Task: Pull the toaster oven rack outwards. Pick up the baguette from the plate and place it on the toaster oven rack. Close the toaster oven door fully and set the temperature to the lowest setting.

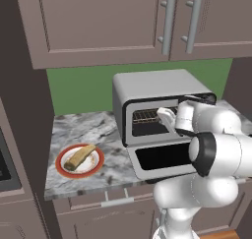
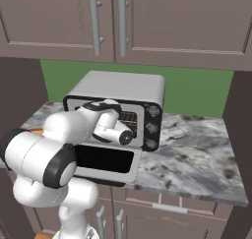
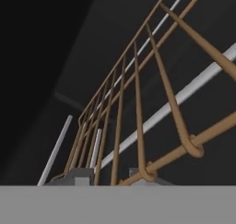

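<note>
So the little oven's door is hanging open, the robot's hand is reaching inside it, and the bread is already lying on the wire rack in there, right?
Not quite. The baguette is not on the toaster oven rack; it lies on the plate on the counter, left of the toaster oven, as the left base view shows. The rest holds: the toaster oven door hangs open and the gripper reaches into the cavity.

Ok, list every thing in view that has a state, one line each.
toaster oven door: dropped fully open.
toaster oven rack: inside the cavity, not pulled out.
gripper: at the rack's front edge, fingertips either side of a bar.
baguette: lying on the plate.
upper cabinets: doors closed.
</note>
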